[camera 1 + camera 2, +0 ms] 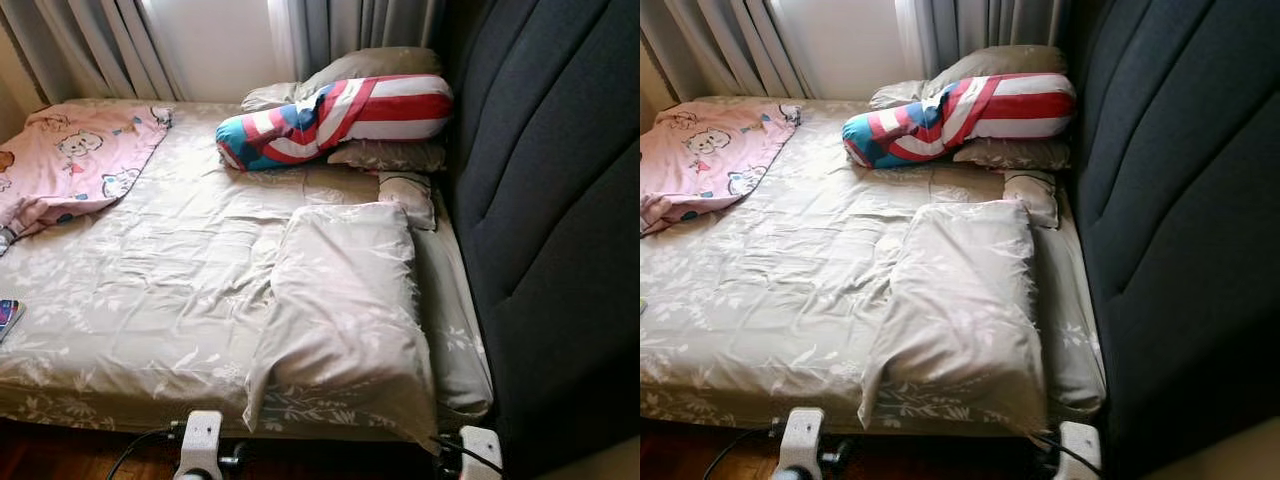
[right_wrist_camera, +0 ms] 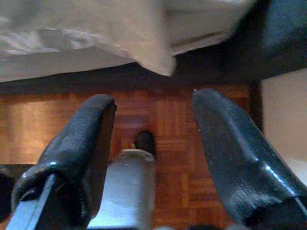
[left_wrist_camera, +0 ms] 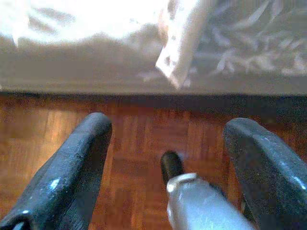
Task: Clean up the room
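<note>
A beige leaf-print pillow (image 1: 345,300) lies flat at the bed's front right, with one corner hanging over the edge. Further back, a red, white and blue bolster (image 1: 335,120) rests across grey pillows (image 1: 370,68). A pink cartoon-print blanket (image 1: 80,155) is crumpled at the back left. Both arms hang low in front of the bed. My left gripper (image 3: 168,124) is open over the wooden floor (image 3: 139,139), below the mattress edge. My right gripper (image 2: 153,98) is open too, just under the pillow's hanging corner (image 2: 153,57).
A dark padded headboard (image 1: 550,200) walls off the right side. A small cushion (image 1: 408,195) lies beside it. Grey curtains (image 1: 100,45) hang behind the bed. A small colourful object (image 1: 8,315) sits at the left edge of the bed sheet (image 1: 150,280).
</note>
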Available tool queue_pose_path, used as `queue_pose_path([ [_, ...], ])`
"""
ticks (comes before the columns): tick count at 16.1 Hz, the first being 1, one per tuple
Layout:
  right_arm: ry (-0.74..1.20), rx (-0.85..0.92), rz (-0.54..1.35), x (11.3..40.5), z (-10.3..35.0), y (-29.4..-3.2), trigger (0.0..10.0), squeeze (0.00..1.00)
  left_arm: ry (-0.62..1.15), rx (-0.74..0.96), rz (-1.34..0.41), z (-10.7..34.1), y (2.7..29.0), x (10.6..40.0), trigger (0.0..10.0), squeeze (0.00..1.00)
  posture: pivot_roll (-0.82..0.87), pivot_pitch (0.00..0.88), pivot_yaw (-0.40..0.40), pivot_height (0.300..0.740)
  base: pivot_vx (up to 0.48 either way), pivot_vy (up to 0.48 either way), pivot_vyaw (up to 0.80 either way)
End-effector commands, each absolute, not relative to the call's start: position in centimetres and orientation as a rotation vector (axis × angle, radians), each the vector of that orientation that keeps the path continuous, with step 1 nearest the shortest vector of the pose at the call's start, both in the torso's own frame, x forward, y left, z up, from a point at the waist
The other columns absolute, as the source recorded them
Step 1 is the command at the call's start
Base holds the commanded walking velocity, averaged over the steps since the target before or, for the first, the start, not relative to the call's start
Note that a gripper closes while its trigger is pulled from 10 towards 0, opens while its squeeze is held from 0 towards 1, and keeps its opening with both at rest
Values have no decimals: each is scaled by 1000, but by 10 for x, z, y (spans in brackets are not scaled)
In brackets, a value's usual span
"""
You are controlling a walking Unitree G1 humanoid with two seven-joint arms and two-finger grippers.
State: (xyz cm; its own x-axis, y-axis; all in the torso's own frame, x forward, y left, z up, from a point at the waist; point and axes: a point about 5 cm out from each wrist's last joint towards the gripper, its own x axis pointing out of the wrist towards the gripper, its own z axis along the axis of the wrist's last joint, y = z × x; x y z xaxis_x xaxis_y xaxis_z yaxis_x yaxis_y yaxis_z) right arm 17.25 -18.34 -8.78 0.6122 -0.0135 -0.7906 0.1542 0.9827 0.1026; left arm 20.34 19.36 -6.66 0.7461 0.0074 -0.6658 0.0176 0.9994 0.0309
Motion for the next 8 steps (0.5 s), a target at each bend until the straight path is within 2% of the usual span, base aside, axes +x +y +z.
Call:
queue_pose_path([
  [1, 875, 183, -104, 178, -85, -180, 10000, 0, 674, 57, -14, -59, 196, 214, 10000, 0, 32, 35, -6, 740, 0, 0, 0],
  [4, 750, 204, -78, 202, -72, -168, 10000, 0, 548, 45, -27, -42, 193, 236, 10000, 0, 18, 37, -2, 740, 0, 0, 0],
  [8, 574, 220, -76, 225, -52, -176, 10000, 0, 420, 47, -28, -29, 198, 244, 10000, 0, 10, 37, -2, 740, 0, 0, 0],
])
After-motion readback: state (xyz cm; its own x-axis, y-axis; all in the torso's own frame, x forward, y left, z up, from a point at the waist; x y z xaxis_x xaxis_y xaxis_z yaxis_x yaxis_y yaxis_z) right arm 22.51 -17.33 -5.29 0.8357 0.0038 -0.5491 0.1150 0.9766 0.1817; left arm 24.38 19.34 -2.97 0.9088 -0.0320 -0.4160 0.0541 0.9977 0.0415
